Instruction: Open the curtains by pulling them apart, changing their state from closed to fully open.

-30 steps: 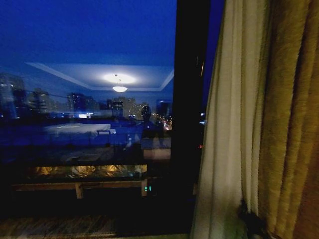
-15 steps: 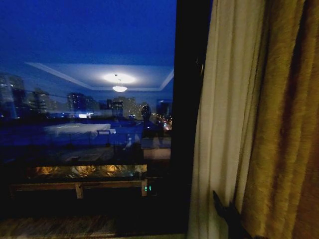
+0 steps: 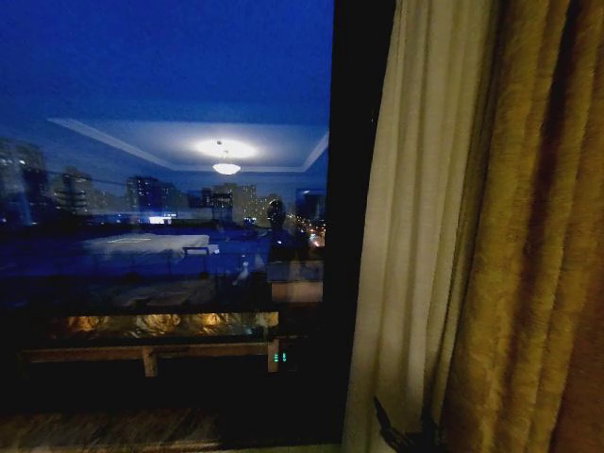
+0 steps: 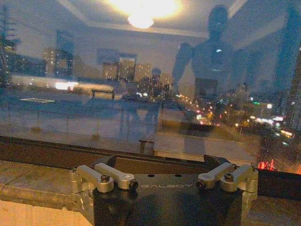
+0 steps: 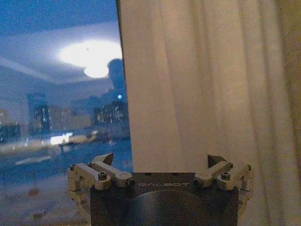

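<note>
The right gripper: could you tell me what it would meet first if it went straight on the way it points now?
Most likely the sheer cream-white pleated curtain: the open right gripper faces its edge, with the dark window glass beside. Depth is unclear.

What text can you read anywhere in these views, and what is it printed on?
"GALBOT" on the black body of the left gripper, left wrist view.
"GALBOT" on the black body of the right gripper, right wrist view, facing the sheer curtain.
Small green lit marks on a dark device below the window: too small to read.
</note>
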### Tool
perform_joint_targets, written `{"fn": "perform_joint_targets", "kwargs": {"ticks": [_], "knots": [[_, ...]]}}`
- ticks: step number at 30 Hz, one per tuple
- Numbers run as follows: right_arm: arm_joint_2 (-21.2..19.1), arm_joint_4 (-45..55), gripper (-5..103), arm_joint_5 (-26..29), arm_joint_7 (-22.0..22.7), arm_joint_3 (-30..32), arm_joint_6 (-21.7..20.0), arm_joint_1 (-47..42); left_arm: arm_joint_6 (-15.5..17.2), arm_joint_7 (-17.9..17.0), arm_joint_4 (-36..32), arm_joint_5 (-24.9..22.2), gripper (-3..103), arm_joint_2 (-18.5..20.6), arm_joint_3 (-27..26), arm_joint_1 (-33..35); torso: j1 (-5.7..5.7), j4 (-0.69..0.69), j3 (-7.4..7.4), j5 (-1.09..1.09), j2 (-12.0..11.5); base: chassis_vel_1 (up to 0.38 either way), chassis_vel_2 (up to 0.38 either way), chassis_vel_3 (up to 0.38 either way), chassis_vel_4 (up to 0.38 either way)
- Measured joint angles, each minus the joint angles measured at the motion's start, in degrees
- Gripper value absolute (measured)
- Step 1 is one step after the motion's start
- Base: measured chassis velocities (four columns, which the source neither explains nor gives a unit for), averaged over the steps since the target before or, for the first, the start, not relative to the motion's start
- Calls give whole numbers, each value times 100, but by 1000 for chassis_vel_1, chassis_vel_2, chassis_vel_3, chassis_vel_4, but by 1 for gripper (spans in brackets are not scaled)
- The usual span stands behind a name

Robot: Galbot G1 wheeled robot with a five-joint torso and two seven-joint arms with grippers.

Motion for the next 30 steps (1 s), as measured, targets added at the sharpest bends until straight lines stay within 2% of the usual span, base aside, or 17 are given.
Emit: {"fn": "perform_joint_targets", "kwargs": {"ticks": [3,10,13,14,16,17,20,23,30], "knots": [[0,-295,100,-334,0,-182,54,16,83,-62,-157,-53,100,37,-8,8,0,0,0,0,0,0,0,0,0],[0,-440,100,-578,-67,-261,200,-83,349,-342,-584,-93,100,61,-6,51,0,-1,0,0,0,0,0,0,0],[0,-295,100,-593,-70,-261,201,-85,763,-602,-1083,-100,100,83,45,132,0,-1,0,1,0,0,0,0,0],[0,-295,100,-593,-70,-261,201,-85,763,-602,-1083,-100,100,83,45,132,0,-1,0,1,0,0,0,0,0],[0,-171,100,-578,-23,-253,94,18,1147,-776,-1425,-106,100,133,95,140,0,0,0,0,1,0,0,0,0],[0,-171,100,-578,-23,-253,94,18,1147,-776,-1425,-106,100,133,95,140,0,0,0,0,1,0,0,0,0],[0,48,100,-405,6,-240,-101,55,1528,-899,-1753,-186,100,218,164,112,1,-1,0,0,1,0,0,0,0],[0,205,100,-222,18,-238,-249,54,1618,-905,-1870,-211,100,242,200,101,1,-1,0,0,1,0,0,0,0],[0,644,100,198,61,-199,-689,61,1715,-579,-2132,-433,100,327,196,136,1,-1,1,0,1,0,0,0,0]]}}
